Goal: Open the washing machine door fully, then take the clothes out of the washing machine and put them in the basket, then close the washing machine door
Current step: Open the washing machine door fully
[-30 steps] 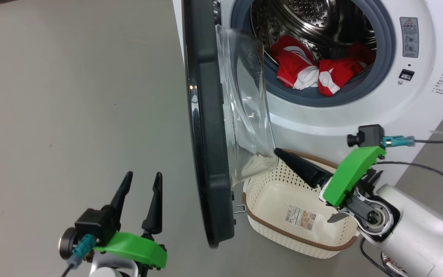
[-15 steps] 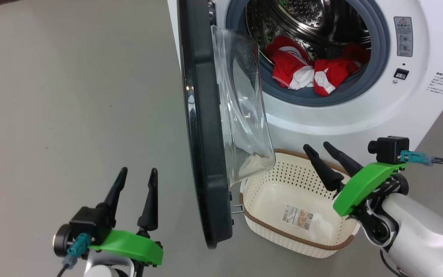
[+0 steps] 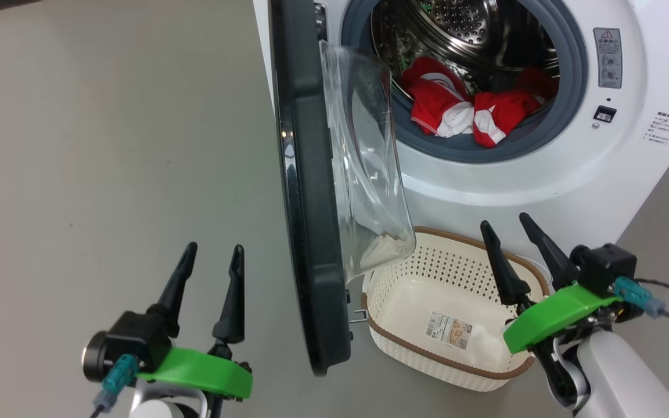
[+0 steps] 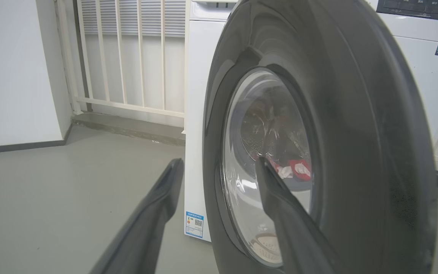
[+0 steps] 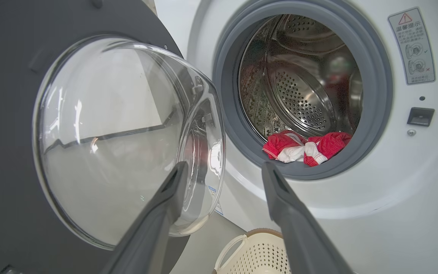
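You have the washing machine with its opening uncovered. The washing machine door stands swung out from the machine's front, hinged at the left side of the opening. You see it edge-on in the head view, with its clear glass bowl bulging toward the right.

The clothes lie bunched in a red and white heap at the bottom of the machine's steel drum, just behind the lower lip of the grey gasket.

The basket sits on the floor right against the machine's front, below the opening. It holds no garment, and a sticker shows on its bottom.

Your left gripper hangs in front of the machine, on the outer side of the door and near it without touching. Its fingers are spread wide and hold nothing.

Your right gripper is over the basket's right end, close to the machine's front panel. Its fingers are also spread wide and empty. They point up toward the opening, with the clothes a little beyond their tips in the right wrist view.
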Robot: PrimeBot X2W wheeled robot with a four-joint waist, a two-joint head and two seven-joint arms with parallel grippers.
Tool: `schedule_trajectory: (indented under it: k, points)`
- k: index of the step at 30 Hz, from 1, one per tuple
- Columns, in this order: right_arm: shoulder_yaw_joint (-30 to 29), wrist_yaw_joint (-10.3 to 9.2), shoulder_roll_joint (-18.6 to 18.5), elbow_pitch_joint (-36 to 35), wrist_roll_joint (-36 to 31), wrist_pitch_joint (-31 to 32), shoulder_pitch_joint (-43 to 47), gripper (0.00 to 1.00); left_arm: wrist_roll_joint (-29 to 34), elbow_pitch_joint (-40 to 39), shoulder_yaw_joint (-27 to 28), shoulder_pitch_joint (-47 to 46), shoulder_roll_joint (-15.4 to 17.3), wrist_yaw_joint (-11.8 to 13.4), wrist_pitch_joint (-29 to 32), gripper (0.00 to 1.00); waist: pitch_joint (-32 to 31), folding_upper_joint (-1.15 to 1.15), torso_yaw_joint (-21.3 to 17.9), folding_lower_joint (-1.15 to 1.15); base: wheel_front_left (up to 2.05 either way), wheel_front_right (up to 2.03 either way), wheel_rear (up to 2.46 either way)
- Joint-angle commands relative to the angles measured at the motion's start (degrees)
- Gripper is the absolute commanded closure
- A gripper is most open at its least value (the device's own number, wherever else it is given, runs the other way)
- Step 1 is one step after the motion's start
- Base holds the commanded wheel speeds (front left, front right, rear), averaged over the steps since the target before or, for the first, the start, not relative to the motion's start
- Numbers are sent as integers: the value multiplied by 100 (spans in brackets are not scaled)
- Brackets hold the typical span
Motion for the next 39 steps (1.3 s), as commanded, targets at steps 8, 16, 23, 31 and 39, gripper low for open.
schedule_trajectory:
  k: [8,16,23,31,39]
  points:
    - [-679,42,461,-1088,-1068,-68,865,0,6,-277,131,121,99,88,-69,0,-58,0,43,0,0,0,0]
    - [-836,42,515,-1534,-1180,-68,1313,0,5,-274,110,207,98,111,-69,0,-74,0,37,0,0,0,0]
    - [-813,42,517,-1650,-1212,-69,1395,0,-15,-258,71,197,98,137,-69,0,-49,0,42,0,0,0,0]
    - [-767,42,517,-1666,-1170,-69,1375,0,-34,-224,87,204,98,146,-69,0,-46,0,32,0,0,0,0]
    - [-741,42,518,-1631,-1139,-69,1329,0,46,-111,84,162,98,66,-69,100,-33,0,-7,0,0,0,0]
